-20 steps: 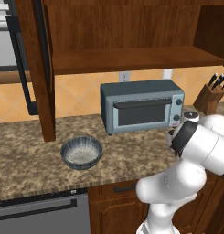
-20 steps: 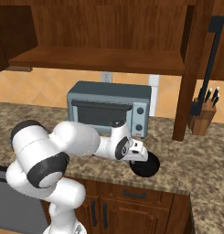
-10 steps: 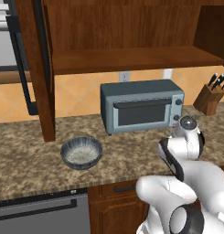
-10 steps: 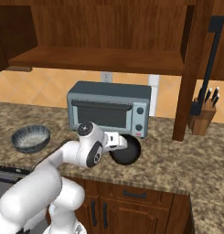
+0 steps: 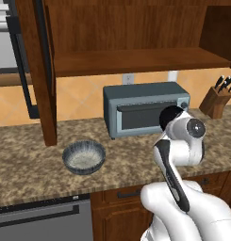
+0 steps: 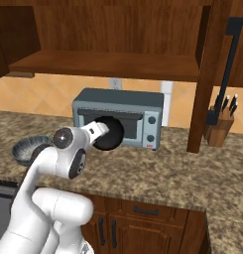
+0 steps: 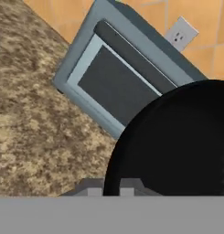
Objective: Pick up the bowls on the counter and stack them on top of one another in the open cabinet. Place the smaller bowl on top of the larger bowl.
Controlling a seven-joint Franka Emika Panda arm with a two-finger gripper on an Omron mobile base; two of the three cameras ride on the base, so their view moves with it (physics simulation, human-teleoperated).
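Two bowls matter here, and they are well apart. The black bowl (image 6: pixel 109 134) hangs in the air in front of the toaster oven (image 6: pixel 120 118), carried at the gripper (image 7: pixel 111 186), whose dark tips pinch its near rim at the bottom of the hand view; the bowl's dark inside (image 7: pixel 177 146) spreads above them. From the left base view it shows as a dark round shape (image 5: pixel 171 116) just behind the wrist. The grey bowl (image 5: pixel 84 156) sits upright on the desk (image 5: pixel 27 164), near the foot of the cabinet door (image 5: pixel 39 70), with nothing in it.

Judging by its look, the black bowl is stiff, light and smooth-walled, so a rim pinch will hold but can let it swing or slip if the wrist turns sharply; slow, level motion seems wise. The grey bowl is wider and shallower, likely heavier and breakable, and its rim offers the only real hold: one finger inside, one outside.

Since the small bowl must end on top, the grey one probably has to reach the cabinet shelf (image 5: pixel 136 61) first. That shelf lies above the toaster oven, bare where it shows.
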